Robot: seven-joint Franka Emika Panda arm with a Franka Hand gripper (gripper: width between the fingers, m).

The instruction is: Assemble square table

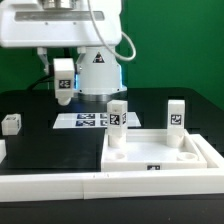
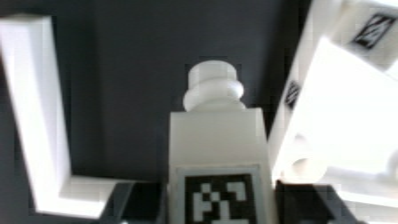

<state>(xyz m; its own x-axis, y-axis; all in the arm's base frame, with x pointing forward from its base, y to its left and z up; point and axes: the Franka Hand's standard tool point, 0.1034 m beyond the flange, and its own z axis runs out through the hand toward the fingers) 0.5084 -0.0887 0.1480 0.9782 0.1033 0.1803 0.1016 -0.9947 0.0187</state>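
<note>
White leg post (image 1: 63, 88) (tagged) clamped in gripper (image 1: 63, 66).

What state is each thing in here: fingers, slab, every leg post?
Fingers: shut on the held leg post.
Held leg post: upright, lifted clear of the worktop.
Slab: flat on the worktop.
Post at the exterior view's left: upright on a far corner of the slab.
Post at the exterior view's right: upright on the other far corner.
Loose post: on the worktop, apart from the slab.
</note>
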